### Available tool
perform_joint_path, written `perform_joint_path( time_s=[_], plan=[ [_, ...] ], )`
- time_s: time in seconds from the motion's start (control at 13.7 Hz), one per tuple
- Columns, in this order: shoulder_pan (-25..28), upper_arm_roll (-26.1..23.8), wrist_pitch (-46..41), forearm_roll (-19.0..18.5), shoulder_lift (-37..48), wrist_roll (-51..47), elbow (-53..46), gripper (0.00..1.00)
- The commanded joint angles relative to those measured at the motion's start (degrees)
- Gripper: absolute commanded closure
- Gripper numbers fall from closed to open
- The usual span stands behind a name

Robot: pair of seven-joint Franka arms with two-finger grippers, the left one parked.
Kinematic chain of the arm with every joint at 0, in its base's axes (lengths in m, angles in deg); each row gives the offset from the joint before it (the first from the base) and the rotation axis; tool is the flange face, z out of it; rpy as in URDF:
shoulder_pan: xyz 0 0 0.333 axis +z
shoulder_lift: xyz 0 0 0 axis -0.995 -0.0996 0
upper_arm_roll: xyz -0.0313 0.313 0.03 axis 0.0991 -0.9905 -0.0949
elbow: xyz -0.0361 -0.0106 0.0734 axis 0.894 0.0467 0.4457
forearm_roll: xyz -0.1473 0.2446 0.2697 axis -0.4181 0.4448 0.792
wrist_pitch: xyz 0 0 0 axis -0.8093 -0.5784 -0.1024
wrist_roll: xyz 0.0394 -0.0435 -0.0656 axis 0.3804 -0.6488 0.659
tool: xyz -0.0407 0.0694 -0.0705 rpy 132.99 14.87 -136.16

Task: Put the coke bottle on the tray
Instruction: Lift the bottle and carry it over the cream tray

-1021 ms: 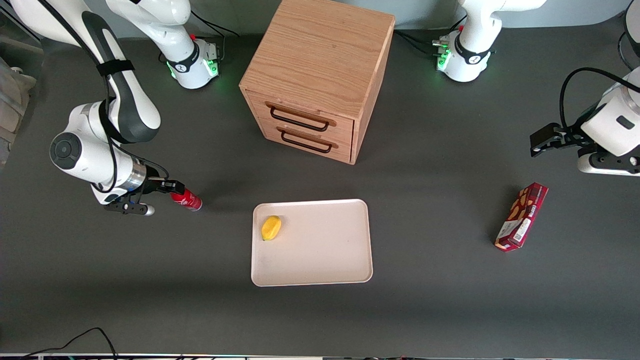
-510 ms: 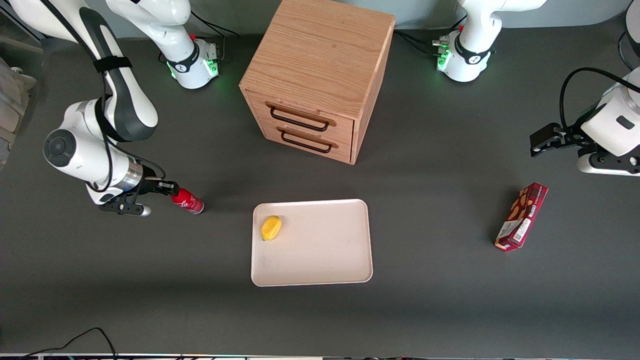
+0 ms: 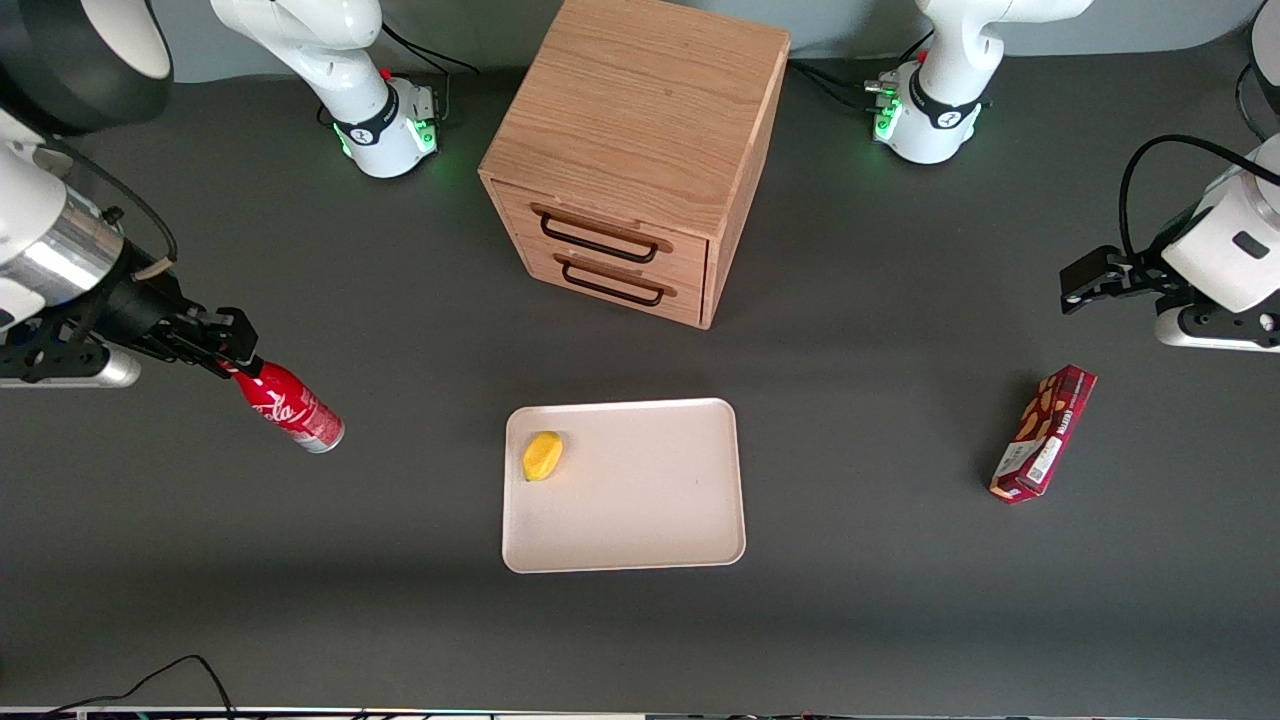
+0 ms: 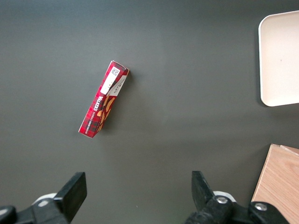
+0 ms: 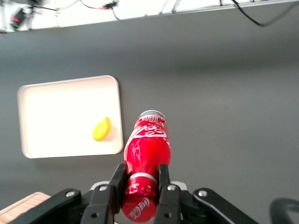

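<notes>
A cream tray point(image 3: 650, 520) sits nearest the front camera, a yellow fruit point(image 3: 542, 455) on it. Toward the working arm's end, the gripper point(image 3: 232, 357) pinches the bottle point(image 3: 289, 407) by its neck, lifted and tilted. Held so narrowly, it may swing or slip. A cabinet point(image 3: 640, 150) stands farthest.

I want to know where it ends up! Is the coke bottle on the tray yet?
Not yet. The coke bottle hangs in the air, pinched at its neck by the tool, toward the working arm's end of the table. The tray holds only a yellow thing.
</notes>
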Motion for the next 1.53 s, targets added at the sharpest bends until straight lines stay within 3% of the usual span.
perform_joint_path(
  time_s=[0.0,0.29,0.58,1.46],
  plan=[
    [5.6,0.5,-2.3,-0.1,-10.1,-5.1,-12.3,1.0],
    [12.7,1.0,-1.5,-0.5,-23.1,-12.0,-23.5,1.0],
    [17.3,3.1,3.7,-0.5,-30.7,-16.3,-24.3,1.0],
    [20.2,6.0,16.6,-1.7,-41.6,-17.8,-22.8,1.0]
  ],
)
